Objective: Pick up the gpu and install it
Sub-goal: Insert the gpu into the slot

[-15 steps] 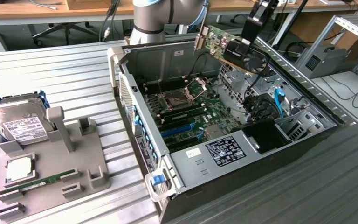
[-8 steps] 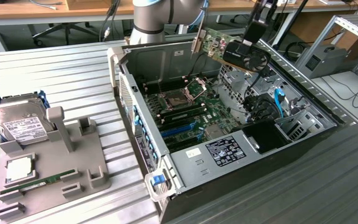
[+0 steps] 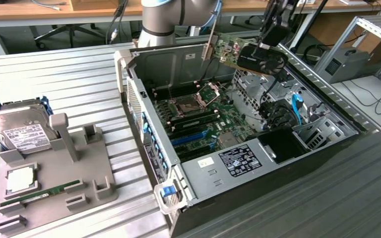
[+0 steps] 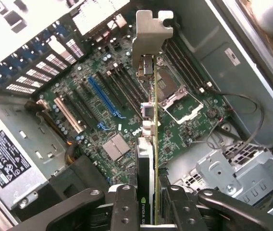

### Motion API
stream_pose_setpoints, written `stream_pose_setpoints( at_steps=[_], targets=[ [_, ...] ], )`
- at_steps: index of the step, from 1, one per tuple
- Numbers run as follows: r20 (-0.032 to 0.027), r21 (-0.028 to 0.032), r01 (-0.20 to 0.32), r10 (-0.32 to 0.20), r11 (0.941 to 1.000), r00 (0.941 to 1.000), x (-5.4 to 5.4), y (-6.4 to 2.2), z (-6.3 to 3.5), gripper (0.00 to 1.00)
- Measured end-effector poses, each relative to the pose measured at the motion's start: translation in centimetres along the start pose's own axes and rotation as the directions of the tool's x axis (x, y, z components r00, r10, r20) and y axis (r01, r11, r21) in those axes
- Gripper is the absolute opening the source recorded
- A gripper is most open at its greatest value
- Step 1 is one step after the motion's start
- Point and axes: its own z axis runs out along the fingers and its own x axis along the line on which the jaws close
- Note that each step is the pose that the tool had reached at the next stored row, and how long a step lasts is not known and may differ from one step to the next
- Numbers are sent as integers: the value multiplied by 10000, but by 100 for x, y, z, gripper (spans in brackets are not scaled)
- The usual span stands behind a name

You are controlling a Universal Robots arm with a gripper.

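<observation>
**Ribbed steel bench, open tower, card in the air**

Exterior view: a slatted metal bench (image 3: 71,79) carries an open computer case (image 3: 136,94). On the exterior view's left sits a grey parts holder (image 3: 101,173) with a hard drive (image 3: 22,131) and a memory stick (image 3: 41,191) in it. The gpu (image 3: 233,49) hangs over the far end of the case, well clear of the motherboard (image 3: 200,124). Its metal bracket (image 3: 208,47) points toward the case's rear wall. The gripper (image 3: 267,49) is clamped on the card's fan end, so the long bracket end rides unsupported. If the card pivots in that end-on hold, the bracket could catch the rear wall on the way down.

Wrist view: the gpu (image 4: 149,110) is seen edge-on, with the gripper (image 4: 151,214) closed on its two faces by the fingers (image 4: 123,207). Beneath it lie the motherboard (image 4: 69,91), a blue slot (image 4: 103,98), the processor socket (image 4: 175,91) and a loose black cable (image 4: 244,115).

- The card's edge appears to sit over the strip between the slots and the socket, not over the blue slot, though depth is hard to judge from this angle.
- A descent on that line would press the connector onto board components.
- A slight tilt would seat one end before the other and jam it.
- The cable near the drive cage (image 4: 237,173) could snag the gripper.
</observation>
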Motion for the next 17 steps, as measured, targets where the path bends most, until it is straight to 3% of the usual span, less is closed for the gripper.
stream_pose_setpoints(
  at_steps=[4,8,11,17],
  targets=[
    [-50,-34,1127,-1127,9936,9936,0,0,2,27],
    [-79,-56,1798,-1798,9837,9837,0,0,2,27],
    [-102,-78,2368,-2369,9715,9715,0,0,4,27],
    [-139,-120,3383,-3384,9410,9409,0,0,5,27]
  ],
)
